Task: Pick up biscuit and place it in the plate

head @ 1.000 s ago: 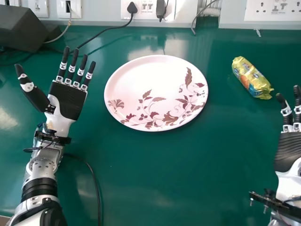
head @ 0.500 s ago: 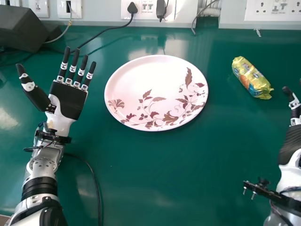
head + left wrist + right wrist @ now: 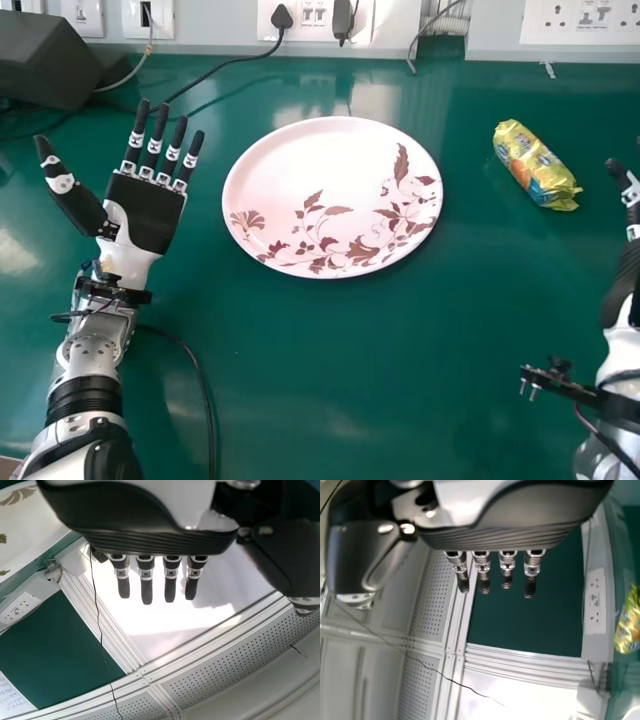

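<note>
Glossy green tabletop (image 3: 400, 370); white socket plate (image 3: 572, 34), pale wall (image 3: 215, 22); perforated panel (image 3: 230, 667).

Your left hand (image 3: 148, 215) is palm up, its fingers straight and thumb spread wide. Your right hand (image 3: 625, 283), cut off by the head view's right edge, has straight fingers and seems tilted sideways.

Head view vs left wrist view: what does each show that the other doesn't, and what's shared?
Head view: the biscuit, lying on the green table to the right of the plate; the right hand at the right edge; a dark box at upper left.

Left wrist view: perforated panels.

Both: the left hand, open, fingers straight; the plate, cut off in the left wrist view; wall sockets.
</note>
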Robot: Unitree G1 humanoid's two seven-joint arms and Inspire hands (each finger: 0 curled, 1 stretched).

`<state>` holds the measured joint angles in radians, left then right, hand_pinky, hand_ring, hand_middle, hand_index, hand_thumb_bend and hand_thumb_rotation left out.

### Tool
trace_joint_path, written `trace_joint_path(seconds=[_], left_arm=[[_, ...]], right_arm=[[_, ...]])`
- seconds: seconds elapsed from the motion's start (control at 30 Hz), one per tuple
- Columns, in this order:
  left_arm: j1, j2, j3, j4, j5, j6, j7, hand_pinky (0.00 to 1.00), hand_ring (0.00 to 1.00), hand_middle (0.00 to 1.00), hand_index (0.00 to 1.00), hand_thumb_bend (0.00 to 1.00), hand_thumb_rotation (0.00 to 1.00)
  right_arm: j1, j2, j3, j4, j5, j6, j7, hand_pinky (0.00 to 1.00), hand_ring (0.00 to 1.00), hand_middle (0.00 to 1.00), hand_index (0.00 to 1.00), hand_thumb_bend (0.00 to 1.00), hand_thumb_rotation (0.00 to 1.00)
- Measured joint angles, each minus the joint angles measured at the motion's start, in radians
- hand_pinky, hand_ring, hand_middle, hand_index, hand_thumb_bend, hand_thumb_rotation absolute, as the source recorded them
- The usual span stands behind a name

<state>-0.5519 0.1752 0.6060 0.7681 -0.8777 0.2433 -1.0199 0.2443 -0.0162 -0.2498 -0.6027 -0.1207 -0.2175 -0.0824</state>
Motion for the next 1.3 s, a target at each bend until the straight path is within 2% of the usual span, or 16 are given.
trace_joint_path(seconds=[0.17, 0.47, 0.6, 0.9, 1.3], left_arm=[[-0.003, 0.0, 0.0, 0.003, 0.0, 0.0, -0.004, 0.78, 0.88, 0.94, 0.96, 1.0, 0.78], [-0.005, 0.0, 0.0, 0.004, 0.0, 0.003, -0.003, 0.77, 0.9, 0.96, 0.97, 1.0, 0.75], [-0.008, 0.0, 0.0, 0.01, 0.001, 0.0, -0.004, 0.81, 0.92, 0.98, 0.98, 1.0, 0.74], [-0.01, 0.002, 0.0, 0.016, 0.001, -0.004, -0.013, 0.76, 0.92, 0.98, 1.0, 1.0, 0.75], [-0.009, 0.001, 0.0, 0.014, 0.002, -0.008, -0.017, 0.76, 0.91, 0.97, 1.0, 0.98, 0.73]], right_arm=[[-0.036, -0.018, -0.002, -0.012, -0.101, 0.036, -0.022, 0.91, 0.95, 1.0, 1.0, 0.87, 0.72], [-0.072, -0.057, -0.009, -0.036, -0.215, 0.102, -0.022, 0.9, 0.94, 1.0, 1.0, 0.87, 0.72], [-0.081, -0.072, -0.005, -0.064, -0.271, 0.17, -0.011, 0.89, 0.94, 1.0, 1.0, 0.87, 0.73], [-0.102, -0.118, 0.02, -0.147, -0.424, 0.351, 0.071, 0.92, 0.95, 1.0, 1.0, 0.87, 0.72], [-0.133, -0.153, 0.041, -0.199, -0.532, 0.447, 0.133, 0.93, 0.97, 1.0, 1.0, 0.87, 0.75]])
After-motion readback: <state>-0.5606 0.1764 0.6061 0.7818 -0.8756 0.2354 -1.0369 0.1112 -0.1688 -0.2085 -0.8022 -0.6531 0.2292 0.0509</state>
